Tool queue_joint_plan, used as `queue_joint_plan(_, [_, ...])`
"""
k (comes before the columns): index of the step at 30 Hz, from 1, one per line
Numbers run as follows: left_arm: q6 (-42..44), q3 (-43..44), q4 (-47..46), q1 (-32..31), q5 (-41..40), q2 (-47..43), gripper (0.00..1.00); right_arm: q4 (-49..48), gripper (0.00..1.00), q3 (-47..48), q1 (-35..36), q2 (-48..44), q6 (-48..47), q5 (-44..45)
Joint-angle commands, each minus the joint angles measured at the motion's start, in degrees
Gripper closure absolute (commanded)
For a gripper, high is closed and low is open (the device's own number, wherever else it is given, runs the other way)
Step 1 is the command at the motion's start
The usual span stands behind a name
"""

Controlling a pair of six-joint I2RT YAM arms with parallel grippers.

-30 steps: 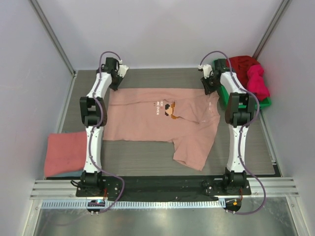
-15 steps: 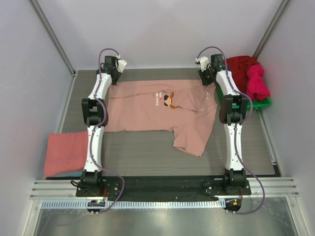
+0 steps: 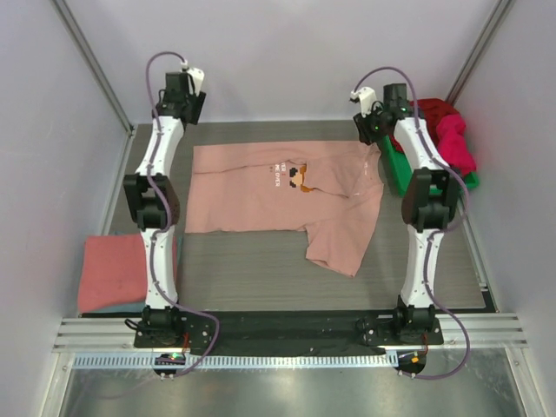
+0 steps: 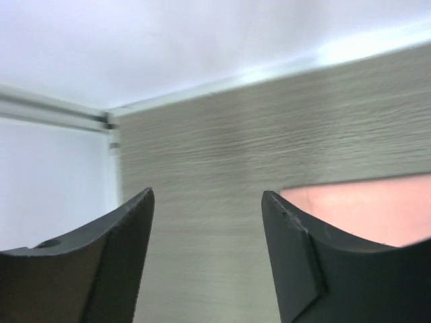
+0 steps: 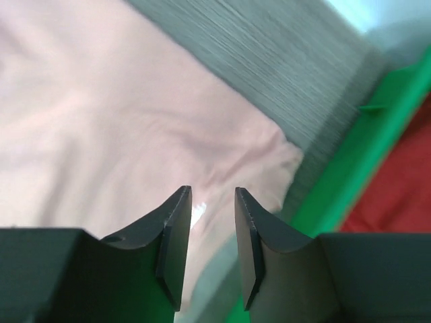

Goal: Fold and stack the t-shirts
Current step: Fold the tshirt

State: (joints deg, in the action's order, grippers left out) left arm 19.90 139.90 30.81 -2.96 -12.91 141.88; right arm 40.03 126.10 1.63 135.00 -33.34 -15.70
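Note:
A pale pink t-shirt (image 3: 269, 191) with a small orange-brown graphic lies spread on the table, its near right part folded down towards the front. My left gripper (image 3: 186, 85) hangs raised over the far left corner. It is open and empty (image 4: 207, 202), and the shirt's far left corner (image 4: 363, 208) lies below to its right. My right gripper (image 3: 368, 120) hovers over the shirt's far right sleeve (image 5: 269, 155). Its jaws (image 5: 212, 192) stand narrowly apart with nothing between them. A coral-red t-shirt (image 3: 117, 269) lies folded at the left edge. Dark red (image 3: 430, 111) and magenta (image 3: 456, 143) t-shirts sit in the bin.
A green plastic bin (image 3: 398, 169) stands at the far right, close beside my right gripper, and its rim (image 5: 350, 175) shows in the right wrist view. The back wall and the table's far left corner (image 4: 114, 128) are near my left gripper.
The shirt was drawn towards the back of the table and now lies still. My left gripper opened and rose away from its corner. My right gripper's jaws widened and lifted off the sleeve.

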Motion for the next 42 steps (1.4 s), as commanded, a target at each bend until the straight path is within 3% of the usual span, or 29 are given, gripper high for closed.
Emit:
queue_joint_plan(1, [-5.57, -7.04, -2.6, -0.82, -1.26, -16.62, 0.29, -2.41, 0.61, -11.68, 0.04, -19.54, -7.22, -8.63])
queue_joint_plan(4, [-4.87, -16.64, -1.01, -1.17, 4.71, -24.44, 0.24, -1.8, 0.59, -27.32, 0.04, -28.78, -13.48, -10.83])
queue_joint_plan(8, [-5.92, -31.31, 0.3, -2.31, 5.26, -30.87, 0.24, 6.95, 0.58, -44.68, 0.22, -38.98, -26.66, -14.0])
queue_joint_plan(12, [-9.78, -39.93, 2.94, -2.31, 7.45, -33.77, 0.28, 11.03, 0.59, -59.63, 2.23, -50.25, -39.73, -15.5])
queue_joint_plan(19, [-14.0, -46.02, 5.93, -2.22, 12.73, -33.6, 0.35, 10.16, 0.59, -84.23, 6.54, -69.07, -58.23, -16.37])
queue_joint_plan(23, [-15.68, -49.01, 8.12, -2.14, 15.89, -33.43, 0.36, 6.03, 0.59, -87.78, 10.4, -73.56, -56.76, -18.13])
queue_joint_plan(31, [-17.26, -49.98, 11.91, -0.73, 19.31, -32.37, 0.4, 1.63, 0.62, -87.96, 17.26, -70.23, -53.32, -16.3])
queue_joint_plan(42, [-14.89, -49.81, 14.11, 1.38, 18.8, -36.06, 0.39, 15.69, 0.64, -86.02, 18.23, -68.99, -64.56, -14.35])
